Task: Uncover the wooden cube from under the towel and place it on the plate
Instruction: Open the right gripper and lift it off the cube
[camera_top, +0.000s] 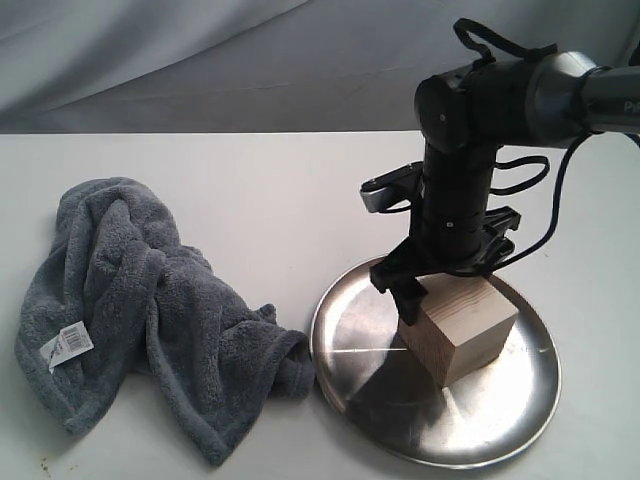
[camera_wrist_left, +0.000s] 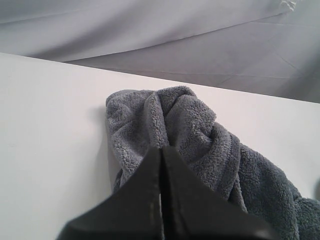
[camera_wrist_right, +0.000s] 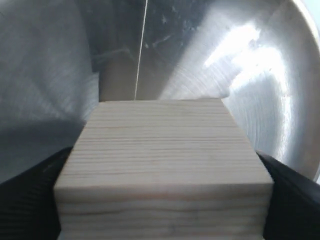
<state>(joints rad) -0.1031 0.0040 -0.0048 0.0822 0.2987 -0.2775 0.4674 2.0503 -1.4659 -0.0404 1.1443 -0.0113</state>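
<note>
Cannot read the print on the white tag (camera_top: 66, 346) of the towel (camera_top: 150, 290), too small in the exterior view. Cannot see the far finger of the right gripper (camera_top: 440, 283) behind the wooden cube (camera_top: 470, 325), nor the arm (camera_top: 600, 95) beyond that view's right edge. Close up, only blurred dark fingers (camera_wrist_right: 27, 200) beside a cube cropped by the picture's edge, and a left gripper (camera_wrist_left: 161, 152) cut off behind its tips.

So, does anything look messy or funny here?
Only the dark grey fluffy towel: it lies crumpled in a heap on the white table, beside the shiny round metal plate. Nothing looks spilled or broken.
</note>
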